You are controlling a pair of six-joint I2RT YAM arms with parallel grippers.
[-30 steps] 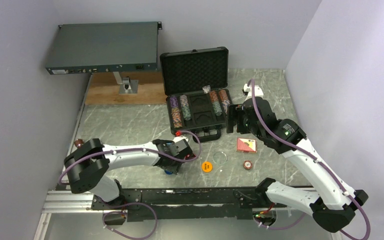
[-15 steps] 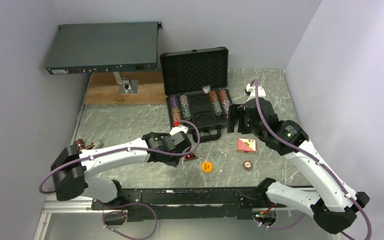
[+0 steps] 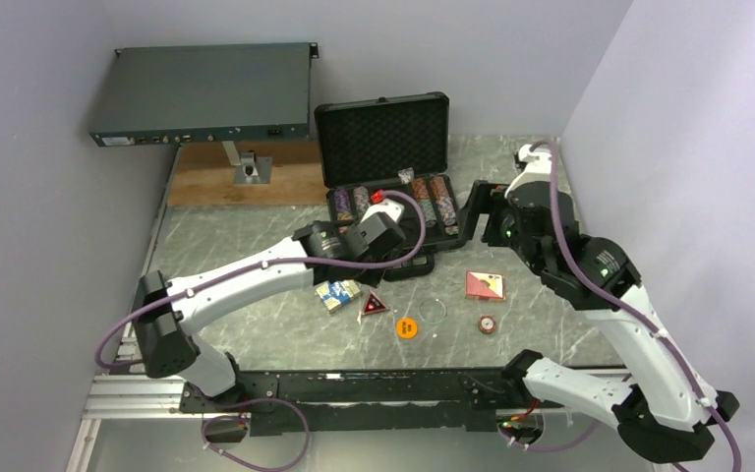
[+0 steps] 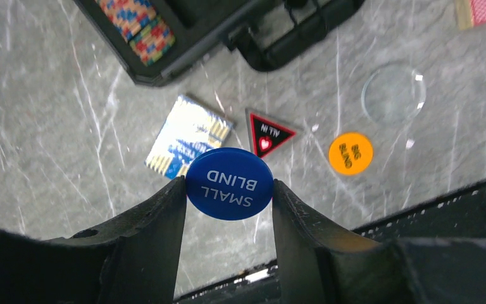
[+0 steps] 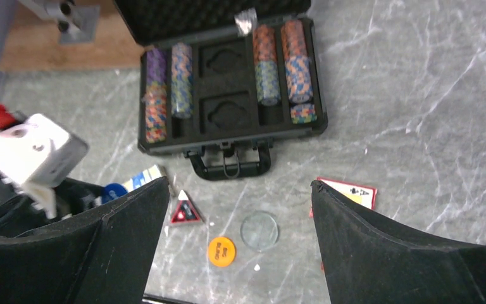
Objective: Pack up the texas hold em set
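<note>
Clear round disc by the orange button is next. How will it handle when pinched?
The clear disc lies flat on the smooth marble table, so it will probably skate rather than lift. It looks thin and rigid, likely light. Round, so it may roll if dropped on edge.

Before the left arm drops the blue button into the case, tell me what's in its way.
Nothing visible. The left gripper holds the SMALL BLIND button aloft beside the open case; its centre slots are empty. The card deck and ALL IN triangle lie flat below.
</note>
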